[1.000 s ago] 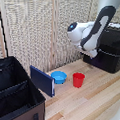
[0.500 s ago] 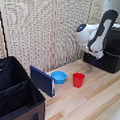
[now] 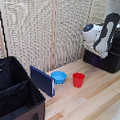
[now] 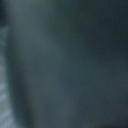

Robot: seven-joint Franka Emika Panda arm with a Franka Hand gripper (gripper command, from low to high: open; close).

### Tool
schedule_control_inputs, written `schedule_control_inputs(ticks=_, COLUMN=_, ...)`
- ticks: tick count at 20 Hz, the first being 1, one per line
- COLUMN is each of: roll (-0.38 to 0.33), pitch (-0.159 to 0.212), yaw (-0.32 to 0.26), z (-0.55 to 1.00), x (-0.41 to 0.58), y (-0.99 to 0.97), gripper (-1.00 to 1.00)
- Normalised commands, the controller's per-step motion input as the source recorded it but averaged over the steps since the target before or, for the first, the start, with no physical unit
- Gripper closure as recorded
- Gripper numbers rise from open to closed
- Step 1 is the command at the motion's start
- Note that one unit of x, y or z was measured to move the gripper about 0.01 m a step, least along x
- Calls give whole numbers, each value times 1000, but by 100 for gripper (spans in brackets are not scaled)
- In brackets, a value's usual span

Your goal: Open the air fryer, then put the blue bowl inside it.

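The black glossy air fryer (image 3: 109, 61) stands on the table at the exterior view's right. My white arm (image 3: 98, 36) hangs right in front of its upper part and covers it. The air fryer handle is hidden behind the arm. My gripper's fingers cannot be made out in the exterior view. The wrist view is only a dark blur, very close to a dark surface. The blue bowl (image 3: 58, 76) sits on the wooden table near the middle, well away from the arm, with nothing in it.
A red cup (image 3: 78, 79) stands just to the exterior view's right of the bowl. A flat dark blue panel (image 3: 42, 80) leans beside a large black soft-walled bin (image 3: 15, 95) on the left. A pale woven screen (image 3: 50, 31) runs along the back.
The arm has shifted toward the exterior view's right, closer in against the air fryer. Bowl, cup and bin have not moved.
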Motion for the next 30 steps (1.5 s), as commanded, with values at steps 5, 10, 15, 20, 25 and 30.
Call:
schedule_control_inputs(ticks=5, roll=0, pitch=7, yaw=-4, z=0, x=34, y=0, gripper=100)
schedule_control_inputs(ticks=10, roll=45, pitch=32, yaw=-69, z=76, x=54, y=-26, gripper=100)
schedule_control_inputs(ticks=15, roll=128, pitch=56, yaw=-120, z=435, x=-154, y=75, gripper=100)
schedule_control_inputs(ticks=20, roll=211, pitch=13, yaw=-172, z=401, x=-179, y=154, gripper=100)
schedule_control_inputs(ticks=25, roll=208, pitch=0, yaw=-165, z=445, x=-164, y=236, gripper=100)
schedule_control_inputs(ticks=30, roll=138, pitch=-67, yaw=-84, z=739, x=-343, y=503, gripper=100)
